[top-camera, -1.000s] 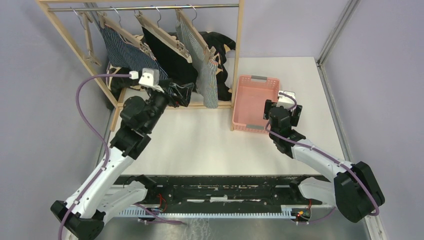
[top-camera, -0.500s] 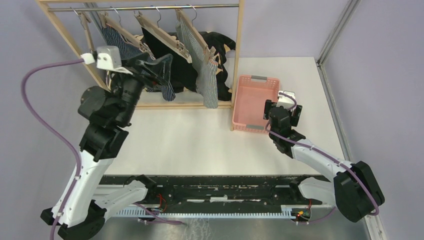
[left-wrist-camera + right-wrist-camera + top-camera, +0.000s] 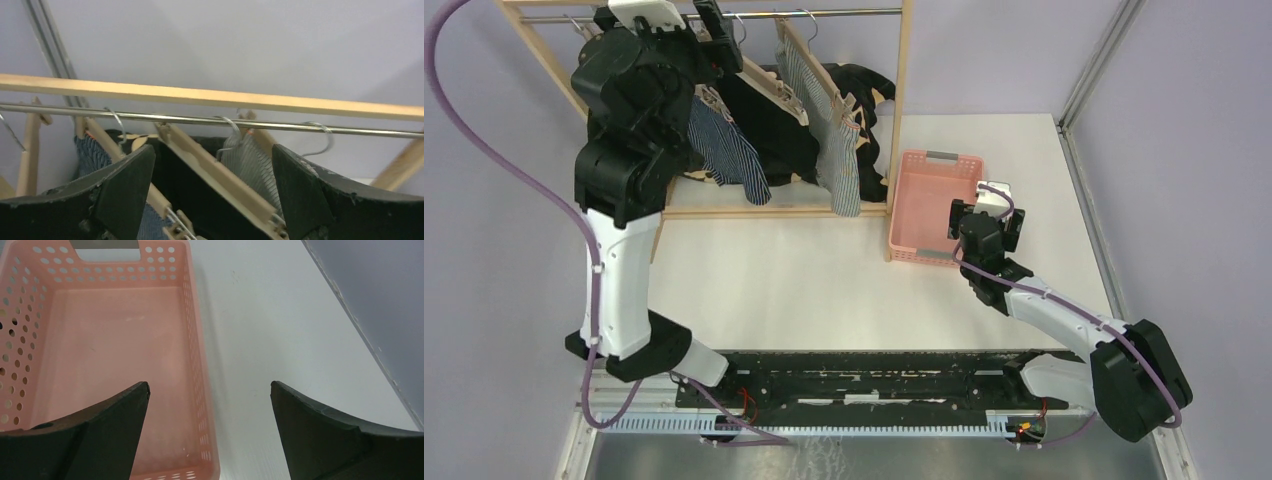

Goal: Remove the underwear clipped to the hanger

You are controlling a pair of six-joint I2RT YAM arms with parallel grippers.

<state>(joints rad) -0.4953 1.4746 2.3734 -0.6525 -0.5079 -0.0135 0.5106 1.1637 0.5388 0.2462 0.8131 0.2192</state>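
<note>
The underwear (image 3: 724, 150) hangs clipped to wooden hangers (image 3: 215, 172) on the rail (image 3: 200, 120), just beyond and below the left gripper (image 3: 212, 150), which is spread wide and empty. The right gripper (image 3: 210, 387), likewise released, hovers over the pink basket's (image 3: 200, 340) side wall.

Rack frame (image 3: 210, 95) + hangers (image 3: 215, 170) are bare matt wood, rail (image 3: 200, 120) is shiny metal. Underwear (image 3: 724, 150) is soft cloth. Pink basket (image 3: 200, 365) = smooth plastic w/ holes, prob slightly glossy. Tabletop (image 3: 260, 315) is matt white, smooth.
</note>
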